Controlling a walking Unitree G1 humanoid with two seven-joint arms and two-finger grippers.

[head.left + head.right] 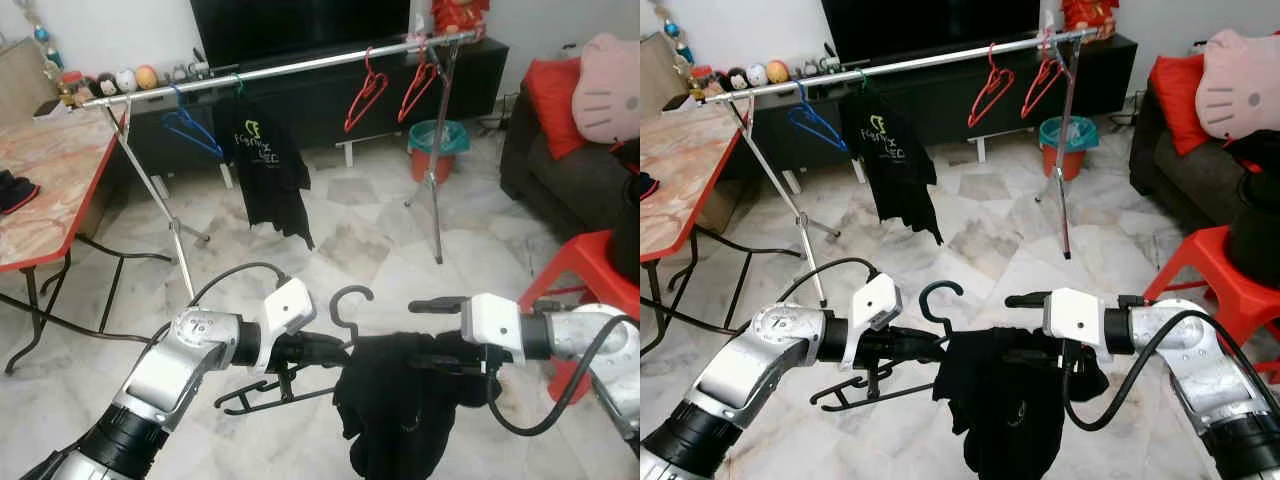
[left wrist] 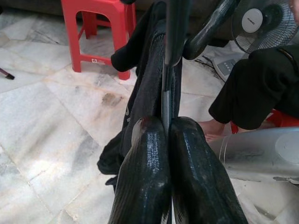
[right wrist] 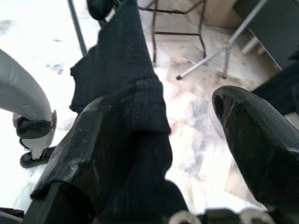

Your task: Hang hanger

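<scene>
A black garment (image 1: 400,405) is being carried lowest in the head views, at about six o'clock, draped over a black hanger (image 1: 300,375) whose hook (image 1: 350,300) is pointing up between the two arms. The hanger's thin edge is being pinched by the left gripper (image 2: 166,135), its fingers (image 2: 145,172) pressed together on it. The cloth is lying against one finger of the right gripper (image 3: 187,135), whose fingers are being held apart. Well beyond, toward twelve o'clock, a silver clothes rail (image 1: 290,68) is being spanned across the room, with a blue hanger (image 1: 190,128), a black T-shirt (image 1: 270,165) and two red hangers (image 1: 390,90) hanging on it.
</scene>
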